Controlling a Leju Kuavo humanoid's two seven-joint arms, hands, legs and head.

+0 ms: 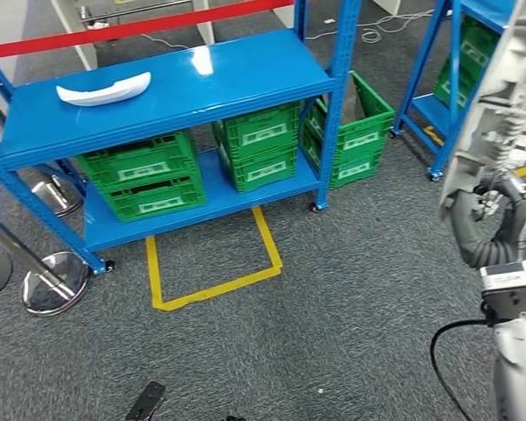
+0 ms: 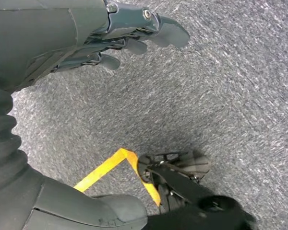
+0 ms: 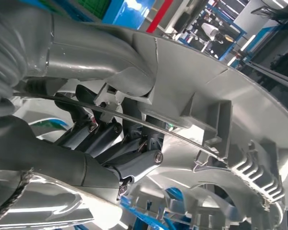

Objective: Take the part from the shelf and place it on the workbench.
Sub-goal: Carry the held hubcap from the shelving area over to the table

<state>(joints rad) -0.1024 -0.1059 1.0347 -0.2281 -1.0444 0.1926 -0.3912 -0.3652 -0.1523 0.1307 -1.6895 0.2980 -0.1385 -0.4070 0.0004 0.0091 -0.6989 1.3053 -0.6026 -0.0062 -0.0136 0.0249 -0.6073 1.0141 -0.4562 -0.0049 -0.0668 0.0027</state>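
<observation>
**Right hand carries a grey moulded part beside the blue shelf**

A blue shelf [image 1: 181, 83] stands on grey carpet [image 1: 326, 316], with green crates [image 1: 145, 175] on its lower level and a white curved piece [image 1: 103, 89] lying on its top level. A yellow tape outline [image 1: 214, 285] marks the floor in front of it.

The large grey part [image 1: 501, 96] is held up at the right, well apart from the shelf. In the right wrist view the right hand [image 3: 110, 143] grips the part [image 3: 222, 124]: its dark fingers [image 3: 99, 136] curl in against the ribbed inner face, the thumb lies over the outer wall, and the part's edge is clamped between them.

The left hand [image 2: 135, 36] hangs over the carpet, fingers loosely apart, holding nothing.
</observation>
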